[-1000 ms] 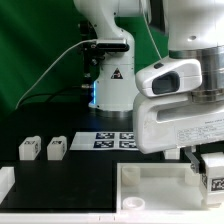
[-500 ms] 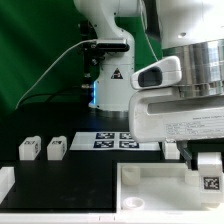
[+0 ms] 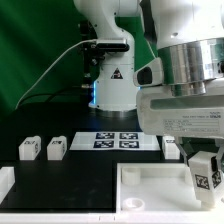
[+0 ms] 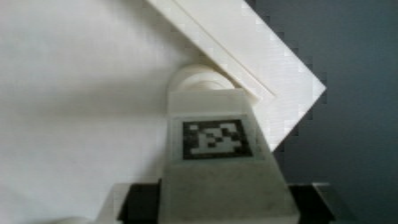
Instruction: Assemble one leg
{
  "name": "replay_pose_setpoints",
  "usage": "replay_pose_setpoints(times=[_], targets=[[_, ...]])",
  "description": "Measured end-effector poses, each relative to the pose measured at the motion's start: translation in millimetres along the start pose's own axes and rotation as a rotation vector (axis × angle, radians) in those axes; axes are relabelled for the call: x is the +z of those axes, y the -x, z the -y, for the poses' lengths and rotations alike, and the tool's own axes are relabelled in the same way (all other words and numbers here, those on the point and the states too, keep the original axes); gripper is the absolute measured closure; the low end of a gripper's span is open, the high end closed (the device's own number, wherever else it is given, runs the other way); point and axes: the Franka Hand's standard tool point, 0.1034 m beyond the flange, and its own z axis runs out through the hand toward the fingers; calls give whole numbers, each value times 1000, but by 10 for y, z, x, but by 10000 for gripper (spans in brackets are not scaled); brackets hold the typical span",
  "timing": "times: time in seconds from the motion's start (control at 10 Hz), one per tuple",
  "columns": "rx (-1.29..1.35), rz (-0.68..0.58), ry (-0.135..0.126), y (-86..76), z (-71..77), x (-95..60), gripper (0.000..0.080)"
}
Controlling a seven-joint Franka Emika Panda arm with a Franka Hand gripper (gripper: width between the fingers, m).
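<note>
My gripper (image 3: 203, 170) is shut on a white leg (image 3: 203, 174) with a square black-and-white tag. It holds the leg upright at the right end of the wide white rimmed panel (image 3: 150, 182), at the exterior view's right. In the wrist view the leg (image 4: 219, 140) points at a corner of the panel (image 4: 107, 110), its tip at the raised rim, and dark finger pads (image 4: 143, 203) flank it on both sides. Two more legs (image 3: 29, 149) (image 3: 56, 147) stand side by side on the black table at the exterior view's left. Another leg (image 3: 171, 146) shows partly behind the gripper.
The marker board (image 3: 115, 140) lies flat at the table's back, in front of the arm's white base (image 3: 112, 85). A white block (image 3: 5, 183) sits at the left edge. A green backdrop and a cable hang behind.
The arm has turned at the wrist and the gripper with the leg has shifted slightly left, closer onto the panel's right end. The other parts have not moved.
</note>
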Motion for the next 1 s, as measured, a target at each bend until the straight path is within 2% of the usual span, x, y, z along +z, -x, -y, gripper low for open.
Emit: replay_pose_setpoints(times=[0.3,0.6,0.7,0.8,0.9,1.0], targets=[[374,-6,14,69,6,10,502],[403,-3,15,77,2,14,492],[357,-2,15,79,2,15,296],[285,-1,15,84,5,16,296],[152,0,14,90,9,17,177],[-53,-2,11,83,16,13,158]])
